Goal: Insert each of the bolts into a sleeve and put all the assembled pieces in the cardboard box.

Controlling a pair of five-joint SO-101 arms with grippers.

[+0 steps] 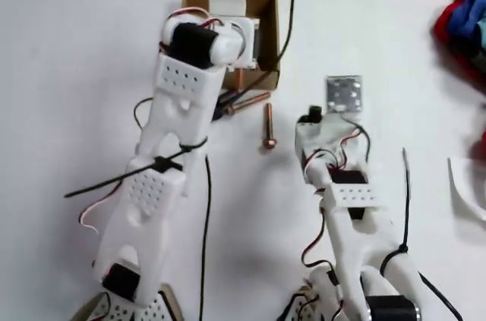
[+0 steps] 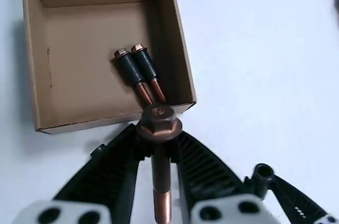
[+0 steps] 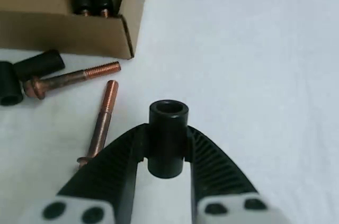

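The left gripper [image 2: 159, 147] had its black ribbed fingers [image 2: 114, 173] closed narrowly on the shank of a copper-coloured flanged hex bolt [image 2: 160, 181]. The bolt's head pointed toward the near wall of the open brown cardboard box [image 2: 34, 65]. Inside the box lay two assembled pieces [image 2: 135, 68], each a copper bolt pushed through a black sleeve. They rested side by side and touching, with their threaded ends toward the near wall.

The right gripper [image 3: 167, 147] clamped a black cylindrical sleeve [image 3: 168, 128], its open bore standing clear of the fingertips. Beyond it, on the white table [image 3: 249, 44], the nearer loose bolt [image 3: 100, 123] lay with its threaded end toward the box. The farther loose bolt [image 3: 71, 78] lay crossways just outside the box wall. Two loose black sleeves [image 3: 39, 64] sat beside that bolt's head, near the box.

In the high view, the left arm [image 1: 175, 108] stretched over to the box, and the right arm [image 1: 342, 184] stood well apart from it, with both loose bolts on the table between the two arms.
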